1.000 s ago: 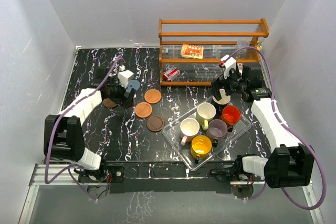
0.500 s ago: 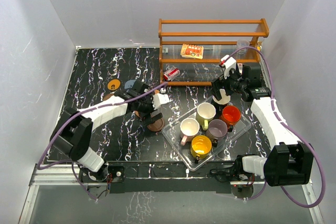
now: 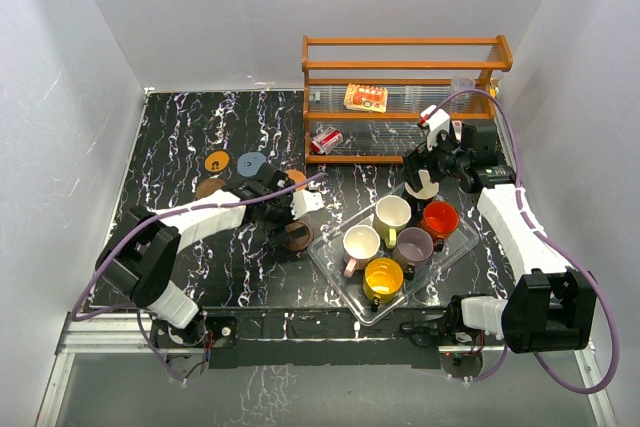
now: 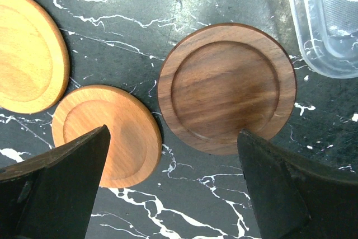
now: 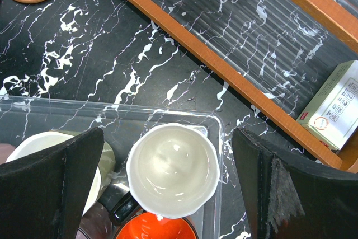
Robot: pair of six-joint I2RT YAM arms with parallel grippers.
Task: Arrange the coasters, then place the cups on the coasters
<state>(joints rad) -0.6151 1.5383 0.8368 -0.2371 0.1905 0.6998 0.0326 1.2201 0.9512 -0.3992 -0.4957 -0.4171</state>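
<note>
Near the middle of the worktop (image 3: 180, 127), the left end effector (image 4: 173, 141) hangs released, its fingers spread wide above two coasters lying flat, just beside each other: a dark coaster (image 4: 226, 88) and an orange coaster (image 4: 106, 132). A paler coaster (image 4: 28, 57) lies just past the orange one. A corner of the clear tray (image 4: 330, 26) sits close to the dark coaster's other side without touching it. Farther left, well apart from these, lie three more coasters: an orange disc (image 3: 217, 161), a blue-grey disc (image 3: 250, 162) and a brown disc (image 3: 209, 188).

Over the tray's far corner, the right end effector (image 5: 168, 138) is also released. One finger stands on either side above the black cup (image 5: 172, 169), which sits upright with its white inside showing. The red cup (image 5: 162, 229) crowds it on the near side, and the cream cup (image 3: 392, 215) stands just beside it. The mauve cup (image 3: 413, 245), pink cup (image 3: 361, 244) and yellow cup (image 3: 383, 277) fill the rest of the tray, packed close together. A wooden rack (image 5: 224, 65) stands just behind that corner, with a box (image 5: 335, 107) and a can (image 3: 327, 140) on its shelves.
</note>
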